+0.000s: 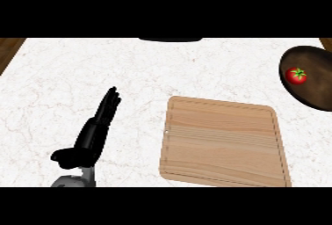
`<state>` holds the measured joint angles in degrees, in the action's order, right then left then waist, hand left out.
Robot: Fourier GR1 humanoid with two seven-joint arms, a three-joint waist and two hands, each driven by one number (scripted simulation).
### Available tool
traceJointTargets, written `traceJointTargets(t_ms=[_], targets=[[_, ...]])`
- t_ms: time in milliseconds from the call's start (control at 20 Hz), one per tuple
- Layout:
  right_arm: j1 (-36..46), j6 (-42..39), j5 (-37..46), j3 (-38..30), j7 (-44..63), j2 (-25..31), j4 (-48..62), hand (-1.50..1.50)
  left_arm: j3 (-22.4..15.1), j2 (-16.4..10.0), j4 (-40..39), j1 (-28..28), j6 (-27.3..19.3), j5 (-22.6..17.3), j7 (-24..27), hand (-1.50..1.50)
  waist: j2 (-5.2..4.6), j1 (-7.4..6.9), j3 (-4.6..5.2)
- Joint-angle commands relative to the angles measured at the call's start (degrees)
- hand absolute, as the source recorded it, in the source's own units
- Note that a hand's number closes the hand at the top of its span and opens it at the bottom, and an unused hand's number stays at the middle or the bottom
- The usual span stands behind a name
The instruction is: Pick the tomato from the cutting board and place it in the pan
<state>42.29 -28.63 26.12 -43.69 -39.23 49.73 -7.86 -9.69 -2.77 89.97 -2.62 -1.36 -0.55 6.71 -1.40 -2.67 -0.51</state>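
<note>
left hand sat left of the cutting board, fingers straight, holding nothing | tomato was off the board's upper right, inside the pan | looked light, smooth and squishy imo, so best cupped gently round its middle

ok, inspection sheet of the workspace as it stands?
Surface: white veined marble counter.
Job's things: tomato lies inside the dark pan at the right edge; wooden cutting board has nothing on it.
Clutter: dark object at the far edge, cut off, cannot tell what it is.
Hands: left hand open at lower left, fingers straight, holding nothing; right hand not in view.
Cables: nothing seen.
Surroundings: wooden strip beyond the counter's far left corner, another at the far right.
</note>
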Motion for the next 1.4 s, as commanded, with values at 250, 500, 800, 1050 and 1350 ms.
traceJointTargets(t_ms=[250, 500, 800, 1050, 1350], targets=[[-7.2, -9.3, 0.0, 1.9, -10.6, 0.7, -2.9, -1.5, 1.5, -0.4, 0.7, -2.0, -0.3, -0.6, -2.3, 0.0, 0.29, 0.81, 0.0], [-8.4, -10.1, -0.4, 2.7, -11.0, 1.6, -3.6, -1.5, 0.7, -0.4, 0.4, 0.4, 0.0, 0.1, -0.9, 0.0, 0.43, 0.62, 0.03], [-10.4, -6.3, 0.4, 5.3, -14.1, -1.4, -5.4, -1.5, 1.2, 0.4, 0.8, -1.5, -0.6, -0.6, -3.3, 0.0, 0.55, 0.8, 0.06], [-11.6, -6.8, -0.1, 5.6, -13.3, 2.4, -4.5, -1.5, 1.2, 0.3, -0.5, -0.9, -0.1, -0.2, -0.9, 0.0, 0.39, 0.92, 0.05], [-12.1, -1.6, -0.1, 6.8, -15.4, 0.3, -5.2, -1.5, 0.0, 0.3, 1.7, 0.5, -0.2, 0.5, -1.9, 0.0, 0.44, 0.32, 0.01]])
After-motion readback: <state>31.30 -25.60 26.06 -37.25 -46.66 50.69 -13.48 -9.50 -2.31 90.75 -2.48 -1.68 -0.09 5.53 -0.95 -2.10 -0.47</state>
